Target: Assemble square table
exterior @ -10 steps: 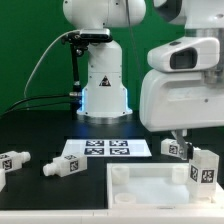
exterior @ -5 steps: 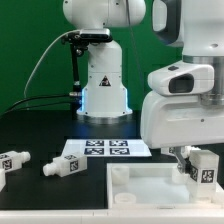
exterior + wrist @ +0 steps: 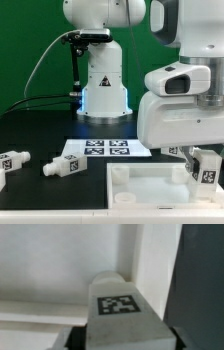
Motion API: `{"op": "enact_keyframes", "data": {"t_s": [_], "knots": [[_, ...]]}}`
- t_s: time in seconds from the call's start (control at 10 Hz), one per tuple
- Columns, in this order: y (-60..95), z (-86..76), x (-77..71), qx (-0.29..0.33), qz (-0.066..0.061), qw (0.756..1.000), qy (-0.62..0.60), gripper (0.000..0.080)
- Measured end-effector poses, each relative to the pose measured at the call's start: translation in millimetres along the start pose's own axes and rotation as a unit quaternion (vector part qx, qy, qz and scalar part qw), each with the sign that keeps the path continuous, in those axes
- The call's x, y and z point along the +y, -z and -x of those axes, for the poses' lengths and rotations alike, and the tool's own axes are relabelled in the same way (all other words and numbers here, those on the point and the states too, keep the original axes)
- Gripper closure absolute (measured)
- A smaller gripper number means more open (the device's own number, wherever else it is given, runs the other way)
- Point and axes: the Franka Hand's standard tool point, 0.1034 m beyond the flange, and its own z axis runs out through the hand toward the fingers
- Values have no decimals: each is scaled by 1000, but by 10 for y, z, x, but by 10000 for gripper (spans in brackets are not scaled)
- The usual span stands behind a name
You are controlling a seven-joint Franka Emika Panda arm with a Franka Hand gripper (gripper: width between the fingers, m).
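Note:
The square tabletop [image 3: 150, 186] lies at the front, a white slab with a raised rim. My gripper [image 3: 206, 158] is at its corner on the exterior view's right, shut on a white tagged leg [image 3: 207, 170] that stands upright there. In the wrist view the leg [image 3: 120, 305] sits between my fingers [image 3: 76, 340], its far end in the inner corner of the tabletop [image 3: 50, 263]. Two more legs [image 3: 12, 163] [image 3: 66, 165] lie on the black table at the exterior view's left. Another tagged leg [image 3: 172, 150] is partly hidden behind my gripper.
The marker board [image 3: 105, 149] lies flat behind the tabletop. The arm's white base [image 3: 103, 92] stands at the back with a black cable beside it. A green backdrop closes the rear.
The arm's wrist has come down lower over the held leg. The leg has stayed at nearly the same spot at the tabletop's corner. The other parts have not moved.

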Motion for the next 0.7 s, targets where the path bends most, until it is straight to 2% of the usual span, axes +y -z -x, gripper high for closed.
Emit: {"op": "enact_keyframes", "data": {"t_s": [0.4, 0.7], "knots": [[-11, -18, 23, 12, -1, 999, -53, 509], [-12, -15, 27, 11, -2, 980, -199, 509]]}}
